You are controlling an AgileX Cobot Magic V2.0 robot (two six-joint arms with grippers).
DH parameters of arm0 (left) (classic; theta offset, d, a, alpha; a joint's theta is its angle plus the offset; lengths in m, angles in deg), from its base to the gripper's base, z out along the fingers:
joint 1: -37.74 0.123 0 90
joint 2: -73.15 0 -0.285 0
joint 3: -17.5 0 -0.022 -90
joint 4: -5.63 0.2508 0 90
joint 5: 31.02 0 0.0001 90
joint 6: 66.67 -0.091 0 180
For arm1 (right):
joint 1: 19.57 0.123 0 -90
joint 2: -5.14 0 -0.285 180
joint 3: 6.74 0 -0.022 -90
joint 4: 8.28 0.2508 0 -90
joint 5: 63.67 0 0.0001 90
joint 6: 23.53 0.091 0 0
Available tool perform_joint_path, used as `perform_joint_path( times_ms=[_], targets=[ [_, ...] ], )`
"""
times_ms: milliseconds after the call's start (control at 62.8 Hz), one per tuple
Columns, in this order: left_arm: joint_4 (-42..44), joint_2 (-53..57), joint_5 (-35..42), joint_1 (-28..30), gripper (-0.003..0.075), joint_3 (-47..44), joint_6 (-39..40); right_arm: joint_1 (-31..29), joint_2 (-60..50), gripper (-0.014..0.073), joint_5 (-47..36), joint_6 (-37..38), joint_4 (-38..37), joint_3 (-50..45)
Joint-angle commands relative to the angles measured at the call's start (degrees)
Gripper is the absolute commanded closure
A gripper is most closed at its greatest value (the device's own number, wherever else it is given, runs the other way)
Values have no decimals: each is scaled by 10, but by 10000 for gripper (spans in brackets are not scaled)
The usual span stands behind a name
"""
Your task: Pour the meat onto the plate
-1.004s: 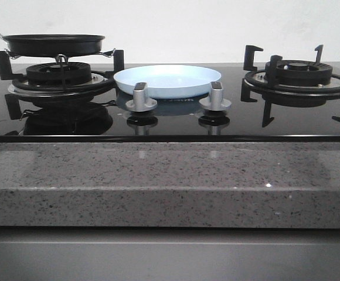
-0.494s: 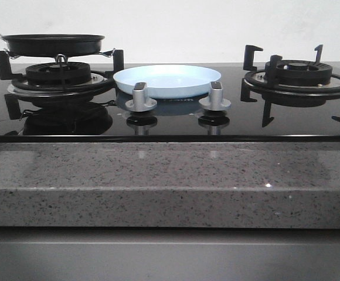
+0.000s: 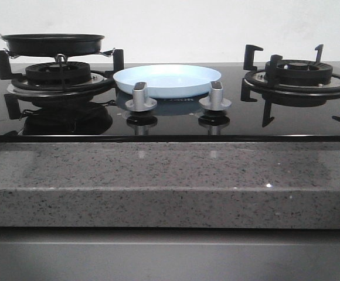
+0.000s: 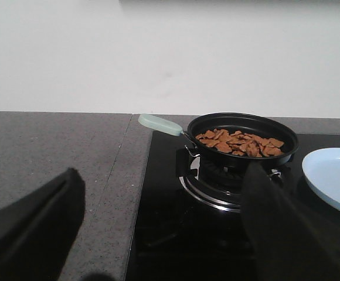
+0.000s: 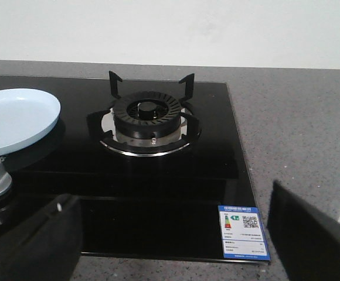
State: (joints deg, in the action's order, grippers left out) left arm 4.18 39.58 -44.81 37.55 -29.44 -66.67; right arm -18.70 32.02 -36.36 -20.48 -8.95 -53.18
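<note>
Gas hob set in a speckled grey table [image 3: 170, 175], seen head-on plus from both wrist cams. Landmark: the pale-blue plate [image 3: 167, 79], sitting mid-hob between the 2 burners. Plate has nothing on it. On the burner just left of the plate sits 1 black frying pan [image 4: 243, 139] w/ a pale-green handle [image 4: 160, 124] pointing away from the plate. The meat [image 4: 240, 143] is all in the pan: many small orange-brown chips, too many to count, approx. a single layer. Right of the plate: 1 bare burner [image 5: 149, 114]. In front of the plate: 2 silver knobs [image 3: 140, 98].

Step, as I judge it: start of task, nothing grasped, no pour begun. Left gripper [image 4: 158, 234] fingers spread apart, holding nothing, still short of the pan. Right gripper [image 5: 176, 246] fingers also apart, holding nothing, short of the bare burner.

Next move probably needs the left fingers to close on the handle, lift, carry the pan over the plate, then tilt slowly.
</note>
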Motion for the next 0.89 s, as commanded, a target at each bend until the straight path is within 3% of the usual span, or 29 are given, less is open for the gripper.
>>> perform_joint_path(
  times_ms=[0,351,574,685,876],
  targets=[
    [-5,-6,50,-2,164,19,0,-3,10,-69,-50,-2,-9,22],
    [-5,-6,50,-2,177,18,0,-3,10,-69,-52,-2,-9,22],
    [-5,-6,50,-2,177,18,0,-3,15,-69,-36,-2,34,22],
    [-5,-6,50,-2,177,18,0,-3,52,-69,-15,-2,63,32],
    [-5,-6,50,-2,177,18,0,-3,206,-69,50,-2,90,116]
  ],
)
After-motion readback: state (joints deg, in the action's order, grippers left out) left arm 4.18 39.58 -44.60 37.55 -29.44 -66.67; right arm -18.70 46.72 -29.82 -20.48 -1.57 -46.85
